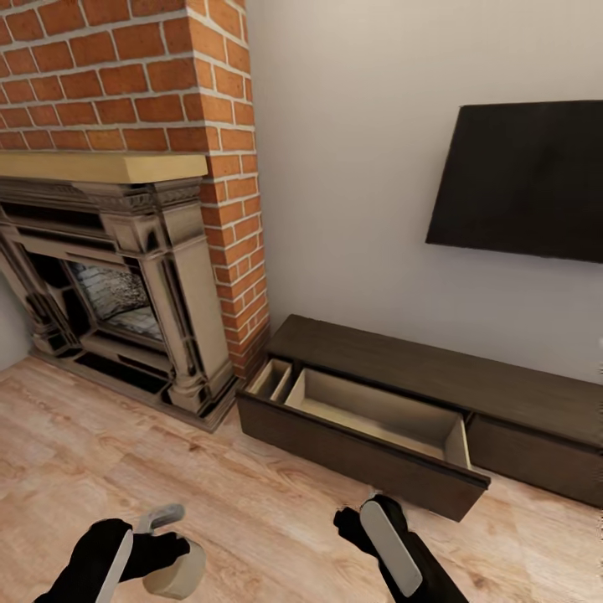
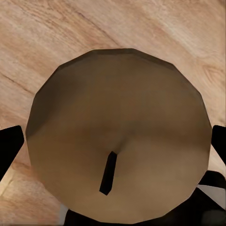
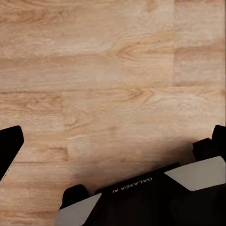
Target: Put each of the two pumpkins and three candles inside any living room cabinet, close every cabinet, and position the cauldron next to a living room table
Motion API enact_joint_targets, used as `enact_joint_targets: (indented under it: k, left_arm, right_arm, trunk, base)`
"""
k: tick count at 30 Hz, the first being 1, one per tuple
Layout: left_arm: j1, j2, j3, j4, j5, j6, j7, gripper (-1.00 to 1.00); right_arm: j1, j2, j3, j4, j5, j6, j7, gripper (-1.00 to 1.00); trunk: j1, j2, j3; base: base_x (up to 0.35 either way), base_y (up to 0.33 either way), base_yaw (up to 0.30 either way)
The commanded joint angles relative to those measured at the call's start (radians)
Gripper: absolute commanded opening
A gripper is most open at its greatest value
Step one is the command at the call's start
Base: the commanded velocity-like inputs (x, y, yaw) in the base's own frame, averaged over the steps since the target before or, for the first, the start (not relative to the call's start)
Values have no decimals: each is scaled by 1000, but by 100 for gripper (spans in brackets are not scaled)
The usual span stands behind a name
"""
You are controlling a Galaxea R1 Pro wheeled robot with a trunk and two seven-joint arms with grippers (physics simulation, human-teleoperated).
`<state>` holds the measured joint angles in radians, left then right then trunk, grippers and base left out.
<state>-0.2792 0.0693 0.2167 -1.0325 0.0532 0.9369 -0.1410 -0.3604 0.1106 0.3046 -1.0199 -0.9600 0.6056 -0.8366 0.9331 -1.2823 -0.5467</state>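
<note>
My left gripper (image 1: 170,548) is shut on a beige candle (image 1: 177,574), held low over the wood floor at the bottom left of the head view. In the left wrist view the candle (image 2: 117,141) shows its round top and dark wick between the black fingers (image 2: 10,149). My right gripper (image 1: 356,523) hangs open above bare floor, its fingers (image 3: 9,150) wide apart with nothing between them. The long dark brown cabinet (image 1: 435,368) stands against the wall ahead. Its left drawer (image 1: 377,410) is pulled out, and the pale interior looks empty. The pumpkins, cauldron and table are out of view.
A brick fireplace (image 1: 126,293) with an ornate surround stands to the left of the cabinet. A dark flat screen (image 1: 519,180) hangs on the wall above the cabinet. The open drawer front (image 1: 360,456) juts out over the floor just ahead of my right gripper.
</note>
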Motion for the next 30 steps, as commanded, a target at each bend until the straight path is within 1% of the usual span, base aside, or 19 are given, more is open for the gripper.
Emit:
enact_joint_targets:
  k: [1,3,5,8,9,13,14,16,17,19,21,23,26,28,30]
  left_arm:
    - [0,0,-1,3,-1,0,0,-100]
    - [0,1,-2,6,-2,-1,0,-100]
    - [0,1,-3,10,-3,-2,0,-100]
    - [0,1,-4,12,-4,-3,0,-100]
    - [0,1,-4,12,-4,-3,0,-100]
    - [0,0,-7,12,-5,-3,1,-100]
    - [0,0,-13,13,-16,-5,2,-100]
    - [0,-1,-26,23,-54,-25,5,-100]
    - [0,-2,-28,30,-67,-33,7,-100]
    - [0,-6,-31,72,-119,-64,11,-100]
    - [0,-9,-33,107,-149,-88,15,-100]
    - [0,-11,-34,123,-162,-100,17,-100]
    - [0,-13,-36,131,-168,-112,18,-100]
    - [0,-14,-37,133,-169,-119,18,-100]
    - [0,-14,-39,133,-168,-121,18,-100]
  right_arm:
    - [0,-2,0,28,2,-19,27,100]
    - [0,-9,0,75,4,-41,67,100]
    - [0,-21,2,113,4,-55,92,100]
    - [0,-27,2,154,3,-112,101,100]
    - [0,-27,3,187,4,-142,103,100]
    - [0,-28,4,268,3,-197,106,100]
    - [0,-28,4,283,3,-220,106,100]
    - [0,-28,3,309,3,-261,106,100]
    - [0,-28,3,317,3,-272,106,100]
    - [0,-28,4,357,4,-318,106,100]
    - [0,-28,6,389,4,-356,106,100]
    - [0,-29,6,407,4,-381,108,100]
    - [0,-29,7,430,4,-416,123,100]
    - [0,-28,9,467,6,-449,150,100]
    - [0,-28,10,511,25,-476,180,100]
  trunk:
    - [-4,7,4]
    - [-12,21,11]
    - [-19,35,17]
    - [-31,56,27]
    - [-35,63,30]
    - [-50,91,42]
    - [-54,98,45]
    - [-61,112,52]
    - [-65,119,55]
    - [-69,126,58]
    - [-69,126,58]
    - [-69,126,58]
    - [-69,126,58]
    - [-69,126,58]
    - [-69,126,58]
  base:
    - [0,0,-106]
    - [-48,0,-55]
    - [-206,0,-21]
    - [-263,0,-6]
    - [-120,0,-2]
    - [-45,0,-1]
    - [-10,0,0]
    - [-5,0,0]
    - [-3,0,0]
    - [-2,0,0]
    - [0,0,0]
    - [0,0,0]
    - [0,0,0]
    - [0,0,0]
    - [0,0,0]
